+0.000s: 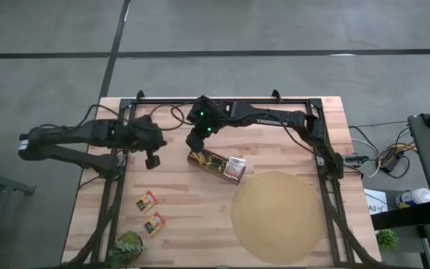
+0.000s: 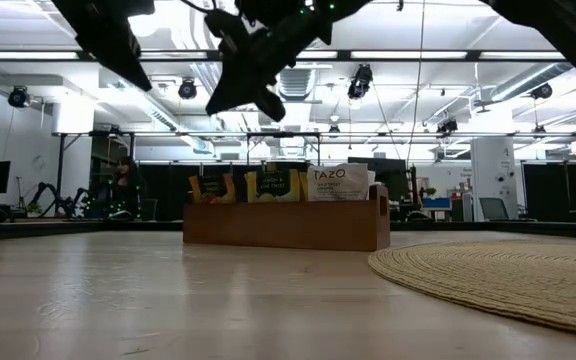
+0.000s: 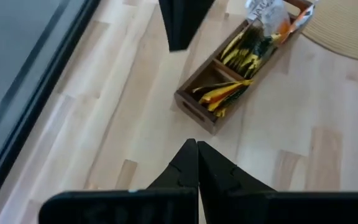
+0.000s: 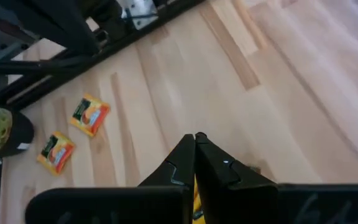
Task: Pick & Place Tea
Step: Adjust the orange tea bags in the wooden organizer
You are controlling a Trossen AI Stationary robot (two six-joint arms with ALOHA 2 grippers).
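On the pale wooden worktop, two small square orange-and-green tea sachets lay flat, apart from the rest; more sachets, yellow, green and white, stood packed in the brown oblong wooden box. Beside the box lay a big round tan woven mat, and a small green potted plant stood at the worktop's corner. The right claw hung over the box's end, fingers together; a yellow sliver showed between them, whether gripped I cannot tell. The left claw waited nearby, pressed together and empty.
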